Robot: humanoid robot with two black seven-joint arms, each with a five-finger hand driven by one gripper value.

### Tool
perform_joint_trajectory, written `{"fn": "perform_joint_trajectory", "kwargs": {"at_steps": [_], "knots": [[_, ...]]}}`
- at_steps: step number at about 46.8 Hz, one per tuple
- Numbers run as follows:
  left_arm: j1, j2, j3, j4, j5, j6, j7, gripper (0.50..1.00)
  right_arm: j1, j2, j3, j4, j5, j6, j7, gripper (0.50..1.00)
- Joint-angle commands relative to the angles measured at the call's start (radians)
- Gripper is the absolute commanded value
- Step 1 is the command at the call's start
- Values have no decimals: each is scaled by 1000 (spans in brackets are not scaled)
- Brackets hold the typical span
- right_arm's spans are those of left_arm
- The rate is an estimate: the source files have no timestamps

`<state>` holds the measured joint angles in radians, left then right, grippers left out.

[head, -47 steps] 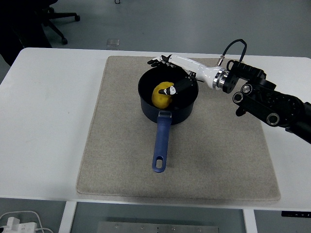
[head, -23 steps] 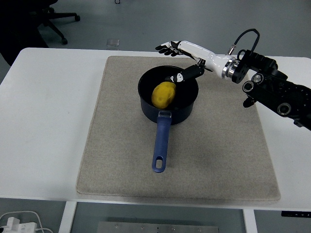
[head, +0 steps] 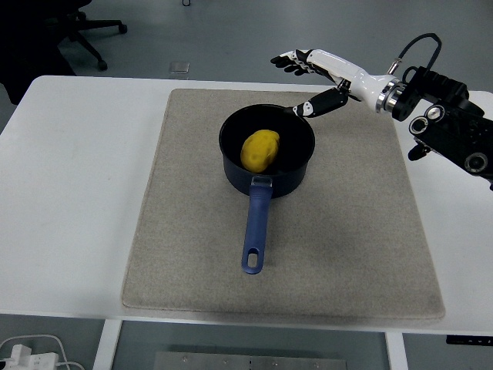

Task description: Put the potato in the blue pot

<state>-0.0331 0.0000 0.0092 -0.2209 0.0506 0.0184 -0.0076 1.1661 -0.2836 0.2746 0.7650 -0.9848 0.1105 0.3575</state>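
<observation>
Right hand [head: 312, 73], upper right of the frame, hangs with fingers spread and holding nothing, above and beyond the far right rim of the pot [head: 266, 183], while the potato [head: 260, 149] lies inside the pot at frame centre. With the placing judged done, the step in hand is a clean retreat: lift the hand up and rightward, thumb kept off the rim. Mat [head: 192, 254] and table [head: 69, 200] offer no obstacle; the pot's handle [head: 255, 227] points toward the lower frame, away from the arm.
</observation>
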Motion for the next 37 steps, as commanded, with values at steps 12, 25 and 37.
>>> {"fn": "perform_joint_trajectory", "kwargs": {"at_steps": [12, 25, 37], "knots": [[-1, 0, 0, 0, 0, 0, 0, 996, 1, -37, 2, 0, 0, 0, 1, 895], [-1, 0, 0, -2, 0, 0, 0, 996, -3, -62, 2, 0, 1, 1, 1, 897], [-1, 0, 0, -3, 0, 0, 0, 996, -6, -81, 3, -13, 40, -3, 0, 909]]}}
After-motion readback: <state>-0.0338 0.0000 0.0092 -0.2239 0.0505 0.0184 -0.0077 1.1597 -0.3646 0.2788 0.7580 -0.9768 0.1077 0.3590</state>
